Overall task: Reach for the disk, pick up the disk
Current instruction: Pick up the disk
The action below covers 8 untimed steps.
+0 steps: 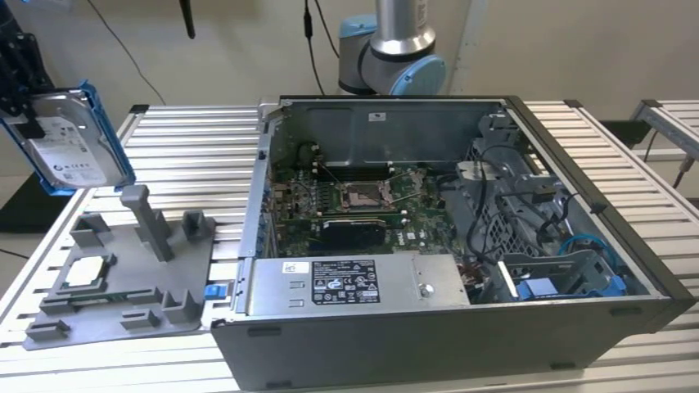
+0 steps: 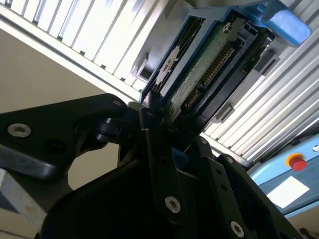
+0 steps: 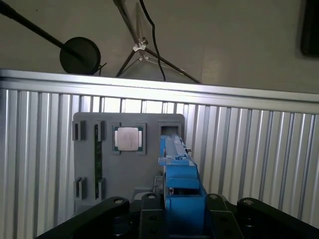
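I have the disk (image 1: 68, 143) clamped in my jaws, up off the desk (image 1: 186, 139) at the exterior view's left, over the fixture tray (image 1: 120, 286) or just beyond it. The tray lies on the desk with the chip (image 1: 90, 274) in one pocket. The open computer case (image 1: 437, 344) stands to the tray's right in the exterior view, and the arm's base (image 1: 391, 57) is behind it.

a slatted metal table (image 1: 196, 147) was lit evenly. a second table (image 1: 672, 115) was seen at the exterior view's right. beyond the table edge, in the first wrist view, a tripod (image 3: 141, 46) and a round-based stand (image 3: 79, 55) were set on a beige floor (image 3: 239, 45).
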### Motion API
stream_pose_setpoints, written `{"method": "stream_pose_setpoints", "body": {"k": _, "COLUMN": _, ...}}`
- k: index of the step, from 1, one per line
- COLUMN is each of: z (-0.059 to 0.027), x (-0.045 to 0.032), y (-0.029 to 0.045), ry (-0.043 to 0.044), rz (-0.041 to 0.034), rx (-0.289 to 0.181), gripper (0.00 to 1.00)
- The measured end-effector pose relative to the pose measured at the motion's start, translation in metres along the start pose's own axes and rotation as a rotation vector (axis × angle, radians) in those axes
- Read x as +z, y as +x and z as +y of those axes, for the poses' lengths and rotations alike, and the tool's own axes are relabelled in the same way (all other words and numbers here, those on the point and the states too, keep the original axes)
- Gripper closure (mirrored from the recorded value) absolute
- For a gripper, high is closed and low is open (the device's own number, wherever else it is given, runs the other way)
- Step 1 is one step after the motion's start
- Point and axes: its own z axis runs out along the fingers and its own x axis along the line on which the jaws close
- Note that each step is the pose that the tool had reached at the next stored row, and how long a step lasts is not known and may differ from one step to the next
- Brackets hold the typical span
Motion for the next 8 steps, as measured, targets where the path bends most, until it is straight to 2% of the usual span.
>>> {"method": "stream_pose_setpoints", "body": {"k": 4, "z": 0.0001, "x": -0.0047, "y": -0.0001, "ry": -0.0001, "rz": 0.0000, "rx": 0.000, "gripper": 1.00}}
{"method": "stream_pose_setpoints", "body": {"k": 8, "z": 0.0001, "x": -0.0139, "y": 0.0000, "ry": 0.0002, "rz": 0.0001, "rx": 0.000, "gripper": 1.00}}
